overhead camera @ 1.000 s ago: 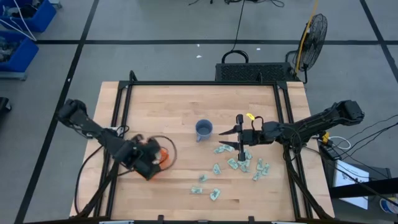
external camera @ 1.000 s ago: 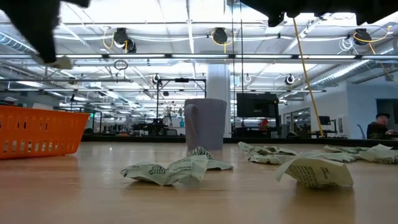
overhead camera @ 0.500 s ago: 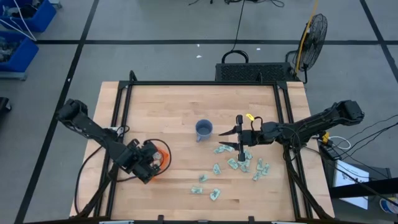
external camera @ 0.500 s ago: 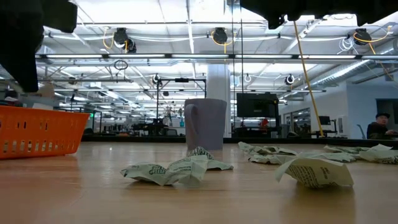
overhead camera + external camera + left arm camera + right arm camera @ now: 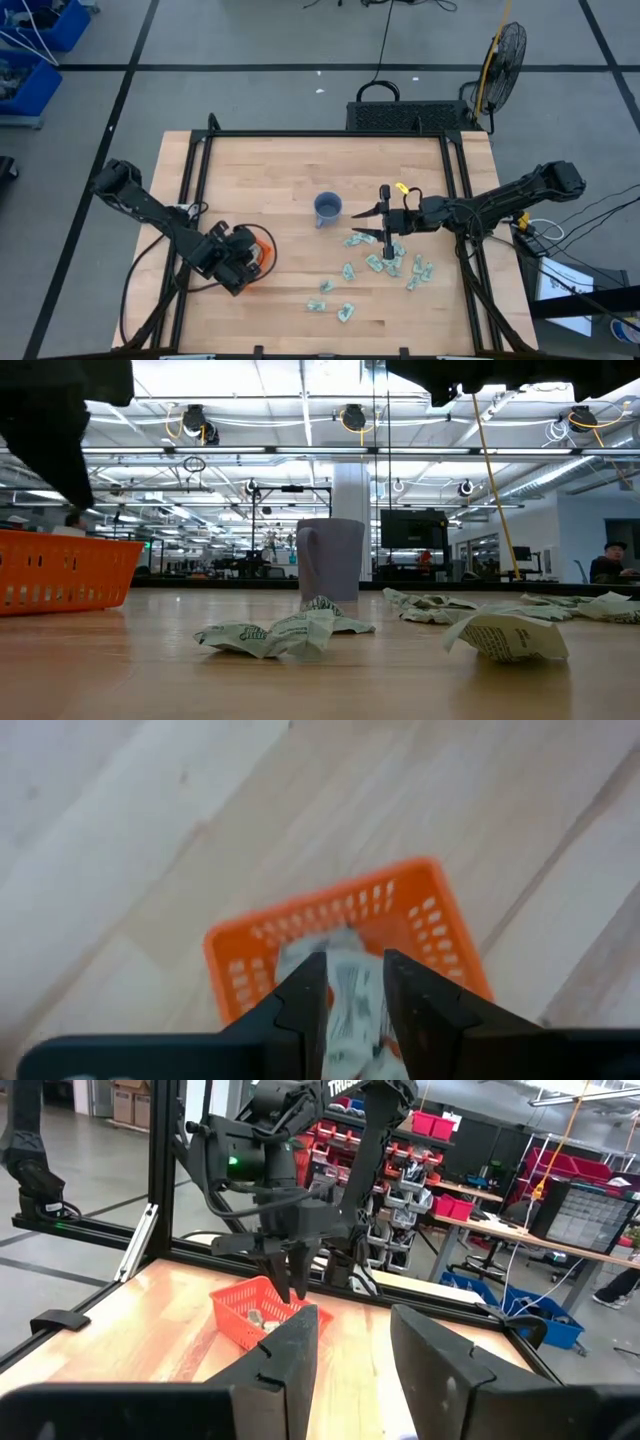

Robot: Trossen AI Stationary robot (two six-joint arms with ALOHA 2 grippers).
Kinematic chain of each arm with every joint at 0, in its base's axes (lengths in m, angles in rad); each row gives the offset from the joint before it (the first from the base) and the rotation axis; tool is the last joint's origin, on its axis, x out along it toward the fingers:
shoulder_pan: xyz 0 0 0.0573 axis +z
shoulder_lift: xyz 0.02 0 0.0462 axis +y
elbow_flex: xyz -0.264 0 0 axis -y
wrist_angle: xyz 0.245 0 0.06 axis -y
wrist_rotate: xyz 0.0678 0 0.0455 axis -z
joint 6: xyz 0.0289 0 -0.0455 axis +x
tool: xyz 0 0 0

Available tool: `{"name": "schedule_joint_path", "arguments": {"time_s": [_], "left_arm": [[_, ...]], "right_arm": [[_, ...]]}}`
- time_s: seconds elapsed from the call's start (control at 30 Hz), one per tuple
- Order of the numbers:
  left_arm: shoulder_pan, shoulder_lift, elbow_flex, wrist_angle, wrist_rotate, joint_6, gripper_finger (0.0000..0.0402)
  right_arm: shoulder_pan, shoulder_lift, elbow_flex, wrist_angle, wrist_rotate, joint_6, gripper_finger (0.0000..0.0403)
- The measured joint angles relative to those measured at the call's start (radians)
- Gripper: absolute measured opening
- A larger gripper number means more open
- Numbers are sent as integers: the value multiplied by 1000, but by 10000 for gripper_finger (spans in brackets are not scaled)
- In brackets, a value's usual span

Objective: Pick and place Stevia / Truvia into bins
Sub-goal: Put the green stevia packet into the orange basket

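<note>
From above, the left gripper (image 5: 243,262) hangs right over the orange bin (image 5: 263,245) near the table's (image 5: 260,170) left front, while the right gripper (image 5: 386,226) waits, fingers apart, over the scattered Stevia packets (image 5: 392,263) beside the blue-grey mug (image 5: 328,208).

Down at table height, crumpled packets (image 5: 275,635) lie across the near wood, the mug (image 5: 331,558) stands behind them, and the bin (image 5: 62,568) sits far left under a dark arm.

Left wrist camera now: the fingers (image 5: 302,1002) stand parted above the bin (image 5: 420,910), nothing pinched between them, and pale packets (image 5: 345,982) lie inside the basket below.

Right wrist camera: its own fingers (image 5: 290,1352) are spread on nothing, looking across at the left gripper (image 5: 294,1285) poised over the bin (image 5: 232,1305).

These packets look feather-light, soft and already creased, lying nearly flat. I'd pinch a raised crumpled edge or fold rather than the flat face; firm squeezing shouldn't hurt them.
</note>
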State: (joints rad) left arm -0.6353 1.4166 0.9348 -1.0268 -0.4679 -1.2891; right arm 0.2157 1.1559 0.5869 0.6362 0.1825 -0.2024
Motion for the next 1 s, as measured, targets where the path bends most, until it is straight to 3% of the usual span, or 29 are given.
{"name": "schedule_joint_path", "arguments": {"time_s": [0.33, 0.67, 0.83, 1.0], "left_arm": [[0, 0, 0, 196, -153, 194, 106], [22, 0, 0, 367, -182, 326, 106], [52, 0, 0, 401, -229, 402, 106], [93, 0, 0, 404, -250, 441, 106]], "right_arm": [[0, 0, 0, -65, -3, 29, 121], [67, 39, 0, -74, -116, 41, 121], [120, 178, 47, 16, -109, 66, 121], [150, 413, 169, 29, -110, 111, 121]]}}
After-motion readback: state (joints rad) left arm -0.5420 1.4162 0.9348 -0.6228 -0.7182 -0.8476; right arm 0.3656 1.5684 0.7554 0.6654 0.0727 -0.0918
